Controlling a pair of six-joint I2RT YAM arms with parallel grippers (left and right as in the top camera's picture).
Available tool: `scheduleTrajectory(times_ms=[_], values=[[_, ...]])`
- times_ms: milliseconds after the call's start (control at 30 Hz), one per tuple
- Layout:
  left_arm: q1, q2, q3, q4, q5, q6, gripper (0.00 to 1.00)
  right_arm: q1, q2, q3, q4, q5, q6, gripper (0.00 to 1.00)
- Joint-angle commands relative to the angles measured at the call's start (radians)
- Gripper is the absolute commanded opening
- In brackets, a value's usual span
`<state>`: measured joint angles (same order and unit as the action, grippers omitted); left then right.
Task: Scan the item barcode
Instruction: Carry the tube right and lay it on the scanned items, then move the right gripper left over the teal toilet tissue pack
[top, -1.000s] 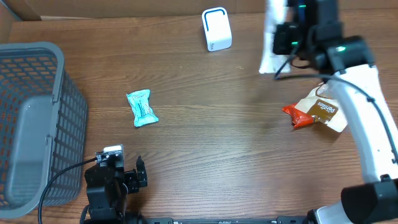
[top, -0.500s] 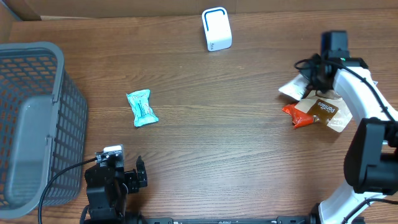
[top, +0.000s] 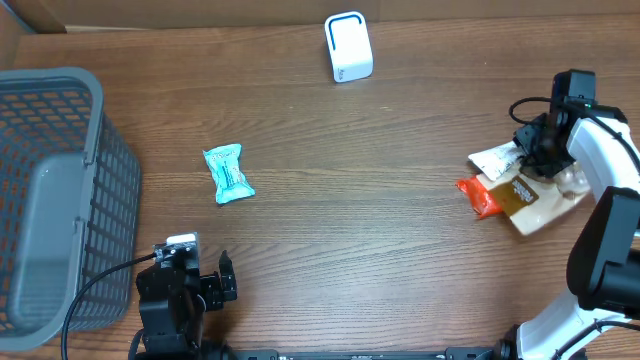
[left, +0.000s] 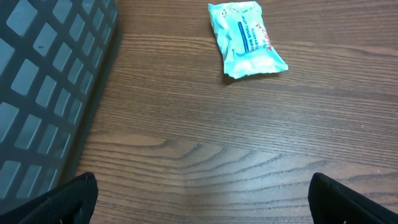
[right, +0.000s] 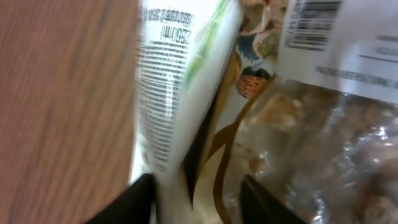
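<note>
1. A grey plastic basket with open lattice walls stands at the left edge of the wooden table. A paler, smooth grey panel is seen inside it. Whether that is its floor or something laid in it cannot be told.
2. A transparent, crinkled bag lies at the right edge of the table. Lumpy brown pieces are seen through its film, and a white barcode label is stuck on it.
3. The white pouch, glossy and printed with small text, lies at the right, partly over the bag and a red and brown snack packet.
4. The jaws of the right gripper are held apart around the lower edge of the pouch. The pouch is pressed against one of the dark fingers and a gap is left to the other.
5. The left gripper is held well above the table with its jaws spread wide and nothing between them.
6. A flat teal packet with crimped ends lies near the basket, apart from it.
7. The white box-shaped scanner, with rounded corners and a blue outline, stands at the far edge, well apart from the pouch.
</note>
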<state>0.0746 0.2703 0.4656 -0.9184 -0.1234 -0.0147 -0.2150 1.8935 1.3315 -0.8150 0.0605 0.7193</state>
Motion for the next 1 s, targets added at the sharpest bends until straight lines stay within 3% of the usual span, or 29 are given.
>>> scheduleTrajectory(times_ms=[0,100,233,500,800,967], values=[[0.005,-0.004,-0.002,0.002,0.010,0.019,1.00,-0.011,-0.045,0.060,-0.047,0.005,-0.082,0.60],[0.005,-0.004,-0.001,0.002,0.010,0.019,0.99,-0.007,-0.087,0.128,-0.111,-0.022,-0.149,0.80],[0.005,-0.004,-0.001,0.002,0.010,0.019,1.00,0.017,-0.156,0.230,-0.185,-0.128,-0.304,0.93],[0.005,-0.004,-0.001,0.002,0.010,0.019,1.00,0.190,-0.212,0.278,-0.138,-0.508,-0.489,0.95],[0.005,-0.004,-0.001,0.002,0.010,0.019,1.00,0.640,-0.051,0.278,0.071,-0.526,-0.516,0.93],[0.005,-0.004,-0.001,0.002,0.010,0.019,0.99,0.819,0.045,0.296,0.167,-0.482,-0.542,0.93]])
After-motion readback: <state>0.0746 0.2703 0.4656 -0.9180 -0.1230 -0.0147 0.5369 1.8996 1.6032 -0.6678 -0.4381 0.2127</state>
